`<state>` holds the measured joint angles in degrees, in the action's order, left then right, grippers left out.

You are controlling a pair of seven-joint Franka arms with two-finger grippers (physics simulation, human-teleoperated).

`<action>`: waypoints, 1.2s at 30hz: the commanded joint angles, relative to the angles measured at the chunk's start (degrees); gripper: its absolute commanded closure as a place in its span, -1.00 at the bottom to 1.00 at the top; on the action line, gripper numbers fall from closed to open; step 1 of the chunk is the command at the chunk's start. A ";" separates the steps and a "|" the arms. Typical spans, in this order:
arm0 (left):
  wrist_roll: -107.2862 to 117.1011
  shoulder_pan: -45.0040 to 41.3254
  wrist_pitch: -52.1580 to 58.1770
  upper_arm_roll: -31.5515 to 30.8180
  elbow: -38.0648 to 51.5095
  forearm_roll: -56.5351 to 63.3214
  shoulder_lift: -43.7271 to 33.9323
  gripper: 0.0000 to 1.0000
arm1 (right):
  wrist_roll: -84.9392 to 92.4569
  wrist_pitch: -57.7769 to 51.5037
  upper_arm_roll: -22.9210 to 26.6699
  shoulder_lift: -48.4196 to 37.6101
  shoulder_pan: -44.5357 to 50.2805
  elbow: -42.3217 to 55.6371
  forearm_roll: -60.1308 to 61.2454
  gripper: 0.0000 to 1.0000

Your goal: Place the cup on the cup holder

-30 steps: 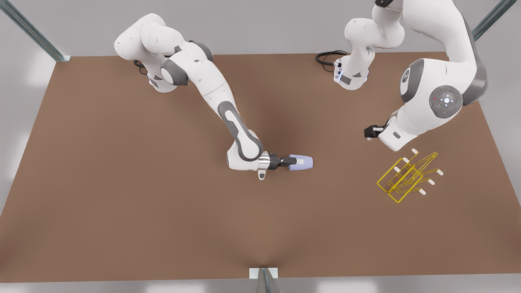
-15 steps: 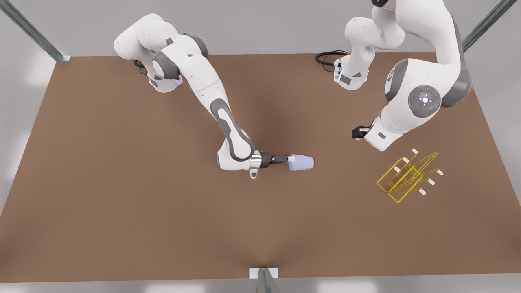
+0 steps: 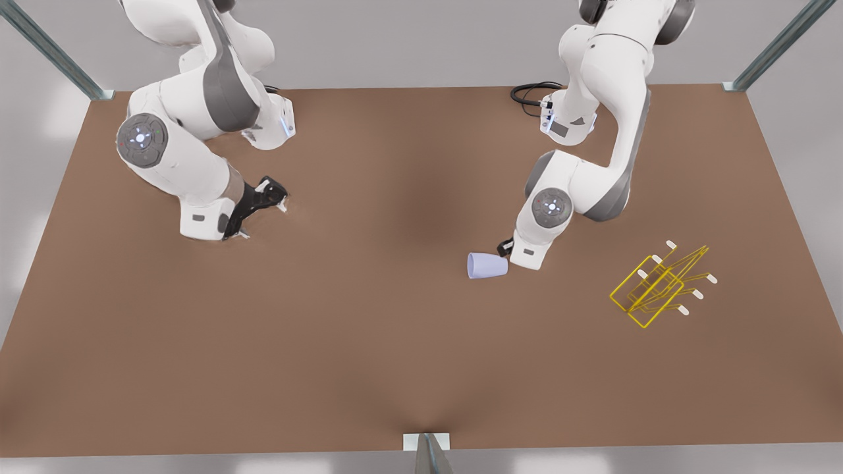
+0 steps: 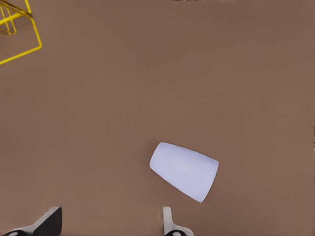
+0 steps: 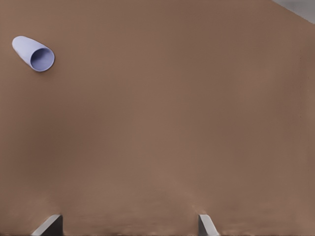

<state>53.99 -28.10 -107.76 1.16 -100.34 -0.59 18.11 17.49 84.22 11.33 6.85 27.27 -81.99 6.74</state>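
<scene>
Left gripper [image 3: 506, 248] poised just beside the cup [image 3: 487, 266], fingers [image 4: 170, 225] spread wide and empty, likely lining up a side grasp. Cup lying on its side on the table [image 3: 369, 342], mouth toward the front view's left (free of either claw). Cup holder [image 3: 658, 284] well apart, toward the front view's right, untouched. Right gripper [image 3: 267, 197] parked far off near its base, fingers [image 5: 206, 225] apart, holding nothing, waiting.
</scene>
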 commanded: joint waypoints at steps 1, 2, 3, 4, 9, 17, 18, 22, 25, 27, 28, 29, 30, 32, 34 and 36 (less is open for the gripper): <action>54.03 -0.20 -12.99 -0.02 -1.44 0.06 0.52 -1.00 | -20.39 -16.90 -0.61 -3.33 0.25 0.08 -10.78 -1.00; 57.01 -0.20 -13.79 -0.02 -1.53 0.06 1.32 -1.00 | -20.39 -17.25 -0.61 -3.59 -0.28 0.25 -10.79 -1.00; 61.05 -0.29 -15.54 -0.11 -2.23 0.06 1.76 -1.00 | -20.56 -17.25 -0.52 -3.42 -0.98 0.25 -10.70 -1.00; 62.99 -0.29 -16.95 -0.11 -2.58 -0.03 2.02 -1.00 | -21.88 -17.34 -0.26 -3.07 -1.95 0.34 -10.08 -1.00; 75.30 -0.29 -20.91 -0.20 -2.85 -3.28 5.10 -1.00 | -33.13 -16.81 0.18 2.47 -2.83 0.43 -8.94 -1.00; 76.88 -0.46 -25.04 -0.55 -6.45 -6.18 7.65 -1.00 | -33.22 -16.81 0.18 2.29 -2.83 0.51 -8.68 -1.00; 76.88 -0.46 -25.39 -0.55 -6.63 -6.27 7.73 -1.00 | -33.22 -16.72 0.18 2.29 -2.83 0.51 -8.76 -1.00; 78.99 -0.64 -26.18 -0.55 -6.63 -6.27 9.67 -1.00 | -33.05 -15.06 -0.26 2.12 -4.77 0.34 -8.32 -1.00; 78.99 -3.19 -26.97 -0.64 -6.27 -6.44 11.25 -1.00 | -33.13 -15.05 -0.34 2.29 -4.68 0.34 -8.32 -1.00; 78.99 -2.14 -27.41 -0.55 -6.27 -6.36 11.51 -1.00 | -33.05 -15.05 -0.34 2.29 -4.59 0.34 -8.32 -1.00; 78.99 -1.78 -27.50 -0.64 -6.27 -6.36 11.51 -1.00 | -33.13 -15.05 -0.34 2.29 -4.59 0.34 -8.32 -1.00; 78.99 -1.69 -28.03 -0.64 -6.27 -6.44 11.51 -1.00 | -33.13 -15.05 -0.34 2.29 -4.42 0.34 -8.32 -1.00; 79.08 -1.17 -28.03 -0.64 -6.27 -6.44 11.69 -1.00 | -33.04 -15.05 -0.34 2.38 -4.41 0.34 -8.24 -1.00; 79.08 -1.08 -28.03 -0.64 -6.27 -6.44 11.95 -1.00 | -33.13 -15.05 -0.34 2.38 -4.41 0.34 -7.44 -1.00; 78.90 -1.08 -28.03 -0.63 -6.19 -6.27 12.83 -1.00 | -33.05 -15.05 -0.34 2.38 -4.41 0.34 -7.36 -1.00; 78.73 -1.08 -28.03 -0.55 -6.19 -6.09 13.53 -1.00 | -33.04 -15.05 -0.34 2.38 -4.41 0.34 -7.36 -1.00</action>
<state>121.04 -29.18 -135.31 0.59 -106.56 -6.76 31.46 -10.67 69.13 10.95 9.29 22.85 -81.67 -0.83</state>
